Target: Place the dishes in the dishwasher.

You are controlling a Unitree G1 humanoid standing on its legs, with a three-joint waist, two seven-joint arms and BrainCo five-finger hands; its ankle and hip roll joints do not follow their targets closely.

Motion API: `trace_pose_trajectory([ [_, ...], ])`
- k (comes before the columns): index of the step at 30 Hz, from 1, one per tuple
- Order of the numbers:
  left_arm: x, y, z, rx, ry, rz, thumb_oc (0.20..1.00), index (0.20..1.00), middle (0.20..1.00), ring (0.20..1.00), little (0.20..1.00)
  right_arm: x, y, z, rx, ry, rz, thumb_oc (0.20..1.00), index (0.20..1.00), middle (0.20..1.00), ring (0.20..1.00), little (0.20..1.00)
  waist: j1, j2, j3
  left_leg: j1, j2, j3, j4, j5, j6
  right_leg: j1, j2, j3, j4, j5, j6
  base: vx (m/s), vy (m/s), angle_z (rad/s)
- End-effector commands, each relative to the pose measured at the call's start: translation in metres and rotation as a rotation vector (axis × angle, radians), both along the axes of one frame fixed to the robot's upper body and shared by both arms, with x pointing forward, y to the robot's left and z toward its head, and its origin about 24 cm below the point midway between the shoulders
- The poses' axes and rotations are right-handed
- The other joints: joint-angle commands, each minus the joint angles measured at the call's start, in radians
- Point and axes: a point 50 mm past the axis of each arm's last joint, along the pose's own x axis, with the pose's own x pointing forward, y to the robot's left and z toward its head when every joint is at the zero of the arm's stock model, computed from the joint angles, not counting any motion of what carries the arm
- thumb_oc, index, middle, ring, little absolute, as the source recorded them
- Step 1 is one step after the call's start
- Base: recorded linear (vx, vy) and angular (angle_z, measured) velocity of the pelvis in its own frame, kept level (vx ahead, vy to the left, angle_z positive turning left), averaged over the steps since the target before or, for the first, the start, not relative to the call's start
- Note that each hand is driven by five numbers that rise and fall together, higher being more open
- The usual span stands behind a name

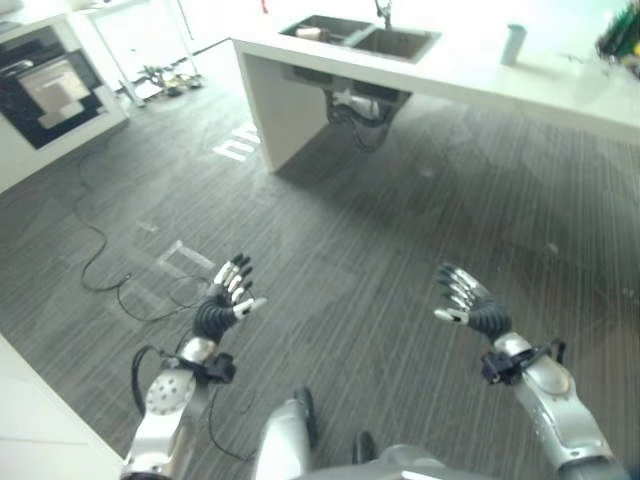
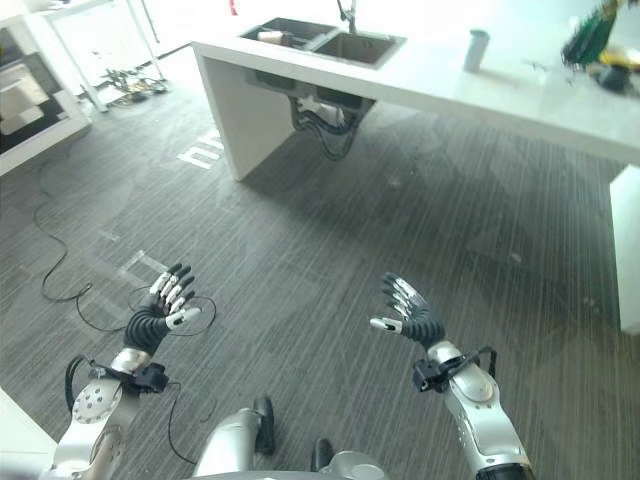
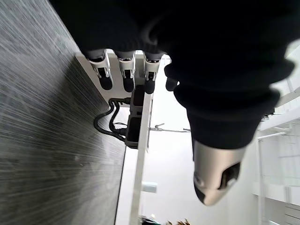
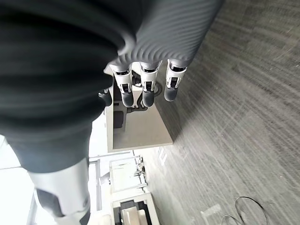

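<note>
Both hands are hanging empty over the dark grey, finely ribbed floor (image 1: 400, 230): the left hand (image 1: 228, 295) at about 8 o'clock in the head view, the right hand (image 1: 468, 300) at about 4 o'clock, each with silver, dark-tipped fingers (image 4: 146, 89) spread wide and straight, holding nothing. The long white smooth-topped counter (image 1: 470, 80) is standing well apart at 12 o'clock, with a dark rectangular double-basin sink (image 1: 360, 38) set into it; a pale object, too small to tell, is lying in the left basin, so the dishes may be sitting there, but I cannot confirm. A pale grey cylindrical cup (image 1: 513, 43) is standing upright on the counter toward 1 o'clock. A white cabinet with a dark glass-fronted appliance (image 1: 45, 85) is sitting at 10 o'clock; whether it is the dishwasher I cannot tell. Risks, as I am judging them: a thin black cable (image 1: 100, 255) is looping across the floor toward 9 o'clock and could be snagging a step on any approach that way; smooth glazed ware would be slipping from hard metal fingers if pinched narrowly; the counter edge is inviting a knock on a low reach.
</note>
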Motion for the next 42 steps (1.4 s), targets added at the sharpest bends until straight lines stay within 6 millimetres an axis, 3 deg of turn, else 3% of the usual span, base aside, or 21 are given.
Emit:
trace_pose_trajectory([
  [1, -0.003, 0.003, 0.026, 0.037, -0.148, -0.001, 1.000, 1.000, 1.000, 1.000, 1.000, 0.001, -0.011, 0.027, -0.020, -0.152, 0.023, 1.000, 1.000, 1.000, 1.000, 1.000, 0.038, 0.000, -0.017, 0.032, 0.024, -0.100, -0.005, 0.195, -0.047, 0.174, -0.040, 0.110, -0.051, -0.072, 0.093, 0.58, 0.375, -0.31],
  [2, -0.005, 0.005, 0.025, 0.032, -0.147, 0.005, 1.000, 1.000, 1.000, 1.000, 1.000, -0.001, -0.015, 0.028, -0.023, -0.151, 0.020, 1.000, 1.000, 1.000, 1.000, 1.000, 0.035, -0.002, -0.021, 0.033, 0.029, -0.083, -0.005, 0.162, -0.041, 0.175, -0.052, 0.108, -0.038, -0.085, 0.096, 0.43, 0.303, -0.25],
  [6, -0.004, 0.007, 0.024, 0.035, -0.134, 0.014, 1.000, 1.000, 1.000, 1.000, 1.000, -0.003, -0.018, 0.027, 0.006, -0.137, 0.003, 1.000, 1.000, 1.000, 1.000, 1.000, 0.038, -0.002, -0.038, 0.069, 0.024, -0.035, 0.004, 0.149, -0.026, 0.187, -0.088, 0.085, 0.038, -0.134, 0.118, 0.55, 0.346, -0.17],
  [7, -0.003, 0.006, 0.030, 0.062, -0.145, -0.022, 1.000, 1.000, 1.000, 1.000, 1.000, -0.004, -0.012, 0.028, 0.027, -0.132, -0.004, 1.000, 1.000, 1.000, 1.000, 1.000, 0.071, -0.025, -0.074, 0.091, -0.028, -0.053, 0.006, 0.114, 0.017, 0.208, -0.140, 0.060, 0.077, -0.127, 0.167, 0.89, 0.526, -0.06],
  [11, -0.001, 0.006, 0.034, 0.111, -0.135, -0.065, 1.000, 1.000, 1.000, 1.000, 1.000, -0.001, -0.005, 0.031, 0.052, -0.150, -0.049, 1.000, 1.000, 1.000, 1.000, 1.000, 0.101, -0.051, -0.119, 0.123, -0.090, -0.090, 0.002, 0.073, 0.071, 0.159, -0.203, 0.025, 0.248, -0.026, 0.241, 0.55, 0.376, 0.53],
  [12, -0.001, 0.007, 0.034, 0.107, -0.123, -0.067, 1.000, 1.000, 1.000, 1.000, 1.000, -0.001, -0.003, 0.029, 0.065, -0.150, -0.065, 1.000, 1.000, 1.000, 1.000, 1.000, 0.108, -0.055, -0.127, 0.132, -0.115, -0.112, 0.007, 0.060, 0.087, 0.137, -0.221, 0.028, 0.364, 0.052, 0.250, 0.59, 0.503, 1.47],
  [13, -0.003, 0.008, 0.030, 0.102, -0.106, -0.074, 1.000, 1.000, 1.000, 1.000, 1.000, -0.008, 0.001, 0.023, 0.079, -0.127, -0.076, 1.000, 1.000, 1.000, 1.000, 1.000, 0.097, -0.021, -0.126, 0.185, -0.136, -0.157, 0.016, 0.018, 0.114, -0.024, -0.230, 0.053, 0.697, 0.161, 0.241, 0.63, 0.549, 1.18],
  [14, -0.003, 0.008, 0.027, 0.100, -0.093, -0.053, 1.000, 1.000, 1.000, 1.000, 1.000, -0.006, 0.006, 0.015, 0.077, -0.100, -0.065, 1.000, 1.000, 1.000, 1.000, 1.000, 0.076, 0.003, -0.109, 0.236, -0.140, -0.170, 0.011, -0.002, 0.121, -0.210, -0.216, 0.041, 0.763, 0.133, 0.210, 0.62, 0.446, 0.48],
  [15, -0.002, 0.010, 0.030, 0.097, -0.097, -0.056, 1.000, 1.000, 1.000, 1.000, 1.000, -0.007, 0.004, 0.013, 0.074, -0.092, -0.067, 1.000, 1.000, 1.000, 1.000, 1.000, 0.075, 0.012, -0.100, 0.251, -0.146, -0.190, 0.005, 0.007, 0.115, -0.232, -0.199, -0.014, 0.675, 0.065, 0.190, 0.50, 0.119, -0.28],
  [17, -0.003, 0.012, 0.032, 0.103, -0.093, -0.065, 1.000, 1.000, 1.000, 1.000, 1.000, -0.012, -0.006, 0.014, 0.084, -0.087, -0.089, 1.000, 1.000, 1.000, 1.000, 1.000, 0.048, 0.002, -0.069, 0.313, -0.154, -0.230, -0.003, -0.016, 0.096, -0.230, -0.187, -0.081, 0.414, 0.077, 0.184, 0.47, -0.116, 0.08],
  [21, -0.002, 0.006, 0.027, 0.090, -0.076, -0.089, 1.000, 1.000, 1.000, 1.000, 1.000, -0.018, -0.015, 0.013, 0.083, -0.074, -0.111, 1.000, 1.000, 1.000, 1.000, 1.000, -0.036, -0.001, -0.038, 0.408, -0.154, -0.266, -0.005, -0.083, 0.086, -0.302, -0.168, 0.011, 0.091, 0.169, 0.216, 0.44, -0.165, 1.09],
  [22, -0.003, -0.001, 0.027, 0.092, -0.091, -0.113, 1.000, 1.000, 1.000, 1.000, 1.000, -0.017, -0.016, 0.012, 0.083, -0.070, -0.125, 1.000, 1.000, 1.000, 1.000, 1.000, -0.052, -0.003, -0.039, 0.439, -0.154, -0.269, -0.005, -0.122, 0.092, -0.314, -0.178, 0.015, 0.049, 0.200, 0.223, 0.57, -0.265, 2.29],
  [25, -0.002, -0.003, 0.026, 0.074, -0.085, -0.101, 1.000, 1.000, 1.000, 1.000, 1.000, -0.016, -0.019, 0.013, 0.085, -0.069, -0.139, 1.000, 1.000, 1.000, 1.000, 1.000, -0.064, -0.014, -0.080, 0.471, -0.138, -0.222, -0.005, -0.150, 0.076, -0.216, -0.174, 0.001, -0.061, 0.230, 0.220, 0.47, -0.343, 2.30],
  [28, -0.003, -0.001, 0.029, 0.064, -0.086, -0.109, 1.000, 1.000, 1.000, 1.000, 1.000, -0.013, -0.023, 0.025, 0.076, -0.105, -0.144, 1.000, 1.000, 1.000, 1.000, 1.000, -0.070, -0.010, -0.108, 0.510, -0.105, -0.178, -0.001, -0.161, 0.049, -0.168, -0.152, 0.007, -0.068, 0.201, 0.191, 0.35, -0.335, -0.29],
  [30, -0.004, -0.002, 0.031, 0.061, -0.095, -0.111, 1.000, 1.000, 1.000, 1.000, 1.000, -0.011, -0.024, 0.030, 0.066, -0.133, -0.140, 1.000, 1.000, 1.000, 1.000, 1.000, -0.068, -0.005, -0.114, 0.485, -0.085, -0.163, 0.070, -0.127, 0.027, -0.142, -0.132, 0.010, -0.071, 0.177, 0.169, 0.22, -0.309, -1.44],
  [32, -0.005, -0.002, 0.034, 0.055, -0.120, -0.102, 1.000, 1.000, 1.000, 1.000, 1.000, -0.012, -0.024, 0.038, 0.046, -0.172, -0.122, 1.000, 1.000, 1.000, 1.000, 1.000, -0.072, -0.005, -0.115, 0.420, -0.047, -0.151, 0.226, -0.038, -0.011, -0.112, -0.101, 0.030, -0.075, 0.146, 0.136, 0.16, -0.317, -1.68],
  [34, -0.006, -0.001, 0.038, 0.054, -0.150, -0.093, 1.000, 1.000, 1.000, 1.000, 1.000, -0.013, -0.026, 0.047, 0.039, -0.202, -0.104, 1.000, 1.000, 1.000, 1.000, 1.000, -0.076, -0.015, -0.109, 0.354, -0.029, -0.149, 0.383, -0.007, -0.022, -0.095, -0.090, 0.053, -0.073, 0.129, 0.114, 0.11, -0.272, -1.37],
  [38, -0.007, -0.003, 0.043, 0.056, -0.197, -0.071, 1.000, 1.000, 1.000, 1.000, 1.000, -0.012, -0.028, 0.058, 0.025, -0.253, -0.087, 1.000, 1.000, 1.000, 1.000, 1.000, -0.065, -0.036, -0.089, 0.209, -0.039, -0.178, 0.650, 0.029, -0.015, -0.061, -0.080, 0.090, -0.064, 0.111, 0.081, 0.08, -0.199, -1.04],
  [39, -0.006, -0.003, 0.046, 0.064, -0.216, -0.069, 1.000, 1.000, 1.000, 1.000, 1.000, -0.011, -0.028, 0.062, 0.032, -0.277, -0.094, 1.000, 1.000, 1.000, 1.000, 1.000, -0.055, -0.046, -0.080, 0.154, -0.039, -0.185, 0.660, 0.021, 0.001, -0.047, -0.078, 0.099, -0.062, 0.106, 0.078, 0.19, -0.100, -0.46],
  [40, -0.007, -0.001, 0.053, 0.101, -0.253, -0.066, 1.000, 1.000, 1.000, 1.000, 1.000, -0.008, -0.027, 0.071, 0.046, -0.318, -0.088, 1.000, 1.000, 1.000, 1.000, 1.000, -0.039, -0.047, -0.071, 0.150, -0.046, -0.190, 0.489, 0.002, 0.017, -0.023, -0.063, 0.133, -0.069, 0.085, 0.094, 0.23, -0.030, 0.01],
  [42, -0.008, 0.001, 0.055, 0.110, -0.269, -0.058, 1.000, 1.000, 1.000, 1.000, 1.000, -0.007, -0.025, 0.076, 0.045, -0.340, -0.073, 1.000, 1.000, 1.000, 1.000, 1.000, -0.022, -0.032, -0.070, 0.171, -0.076, -0.226, 0.257, 0.008, 0.014, -0.007, -0.052, 0.170, -0.075, 0.067, 0.110, 0.23, 0.090, 0.01],
])
